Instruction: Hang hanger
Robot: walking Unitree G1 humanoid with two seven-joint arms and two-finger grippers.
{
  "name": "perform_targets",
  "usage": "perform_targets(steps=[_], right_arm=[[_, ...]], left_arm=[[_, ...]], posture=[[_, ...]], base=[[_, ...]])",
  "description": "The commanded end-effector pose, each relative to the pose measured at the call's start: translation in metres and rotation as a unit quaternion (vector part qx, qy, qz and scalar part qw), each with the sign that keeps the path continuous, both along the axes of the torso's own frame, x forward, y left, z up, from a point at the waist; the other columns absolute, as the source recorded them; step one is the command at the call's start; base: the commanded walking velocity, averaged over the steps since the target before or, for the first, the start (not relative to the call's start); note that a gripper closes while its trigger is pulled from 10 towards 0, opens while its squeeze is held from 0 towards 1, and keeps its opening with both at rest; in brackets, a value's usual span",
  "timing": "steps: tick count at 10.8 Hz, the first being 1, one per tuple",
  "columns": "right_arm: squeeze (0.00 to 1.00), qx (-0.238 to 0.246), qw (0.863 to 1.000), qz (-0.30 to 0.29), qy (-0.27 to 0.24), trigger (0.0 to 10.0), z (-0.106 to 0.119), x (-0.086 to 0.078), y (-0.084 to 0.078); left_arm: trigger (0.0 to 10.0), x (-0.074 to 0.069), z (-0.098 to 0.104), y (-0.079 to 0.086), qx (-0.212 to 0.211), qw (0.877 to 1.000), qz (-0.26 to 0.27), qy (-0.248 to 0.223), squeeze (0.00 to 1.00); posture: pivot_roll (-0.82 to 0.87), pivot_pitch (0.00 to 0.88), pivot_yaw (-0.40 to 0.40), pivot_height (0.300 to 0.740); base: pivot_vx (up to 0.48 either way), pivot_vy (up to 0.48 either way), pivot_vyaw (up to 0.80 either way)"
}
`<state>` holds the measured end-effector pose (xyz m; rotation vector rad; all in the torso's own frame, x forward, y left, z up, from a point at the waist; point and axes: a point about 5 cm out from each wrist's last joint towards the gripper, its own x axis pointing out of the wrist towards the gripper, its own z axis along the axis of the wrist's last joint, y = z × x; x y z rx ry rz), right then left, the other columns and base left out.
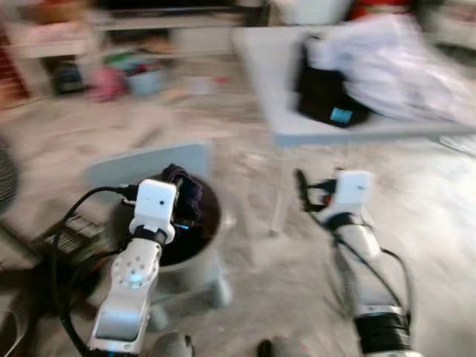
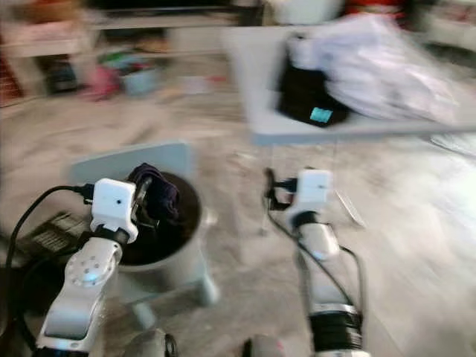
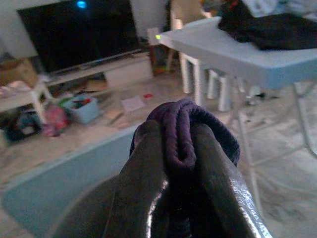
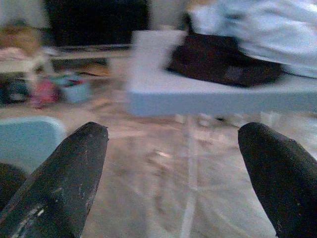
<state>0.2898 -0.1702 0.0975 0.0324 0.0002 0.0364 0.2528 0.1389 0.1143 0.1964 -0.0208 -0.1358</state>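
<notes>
Holding: my left tool (image 1: 177,195) is clamped on a dark purple cloth (image 3: 185,130); the left wrist view shows both fingers (image 3: 141,173) pinching a rolled fold of it.
Cloth position: it sits bunched at my left tool's tip, over the open mouth of a grey bucket (image 1: 212,256).
Bucket: on a pale blue chair in front of me to the left, dark inside, with the chair's back standing behind it.
Right tool: my right tool (image 1: 300,192) is spread wide, nothing between the fingers (image 4: 64,178), hanging in the air above the floor, well apart from the bucket.
Surface: a white folding one (image 1: 335,126) ahead of me and to my right, carrying a black garment (image 1: 323,97) with a small blue label and a heap of white fabric (image 1: 401,67) beside it.
Hanger: can't make one out; head views are motion-blurred.
Background: dark TV screen (image 3: 79,32) on a low stand, a small blue bin (image 3: 81,109) and pink clutter on the floor near it.
Cabling: black cable (image 1: 71,223) loops off my left arm.
</notes>
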Motion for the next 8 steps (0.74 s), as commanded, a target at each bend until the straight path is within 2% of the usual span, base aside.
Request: perform_targets(steps=[1,3,5,8], right_arm=[[0.00,-0.001,1.000,-0.005,0.005,10.0,-0.003,-0.002,-0.004],[0.00,-0.003,1.000,-0.010,0.011,10.0,-0.007,-0.009,-0.006],[0.00,-0.004,1.000,-0.004,0.012,10.0,-0.007,-0.011,-0.002],[0.00,-0.010,1.000,-0.002,0.012,10.0,-0.006,-0.007,-0.003]], left_arm=[[10.0,-0.006,-0.001,0.005,-0.003,1.000,-0.002,0.002,0.00],[10.0,-0.008,-0.005,0.003,0.000,1.000,-0.010,0.009,0.00],[10.0,0.000,0.006,-0.003,-0.014,0.999,-0.038,-0.005,0.00],[10.0,0.007,0.020,-0.004,-0.027,0.998,-0.043,-0.024,0.00]], posture=[[0.02,0.028,-0.003,0.740],[0.01,0.036,0.000,0.740],[0.00,0.042,-0.001,0.740],[0.00,0.050,-0.003,0.740]], base=[[0.000,0.000,0.00],[0.000,0.000,0.00],[0.000,0.000,0.00],[0.000,0.000,0.00]])
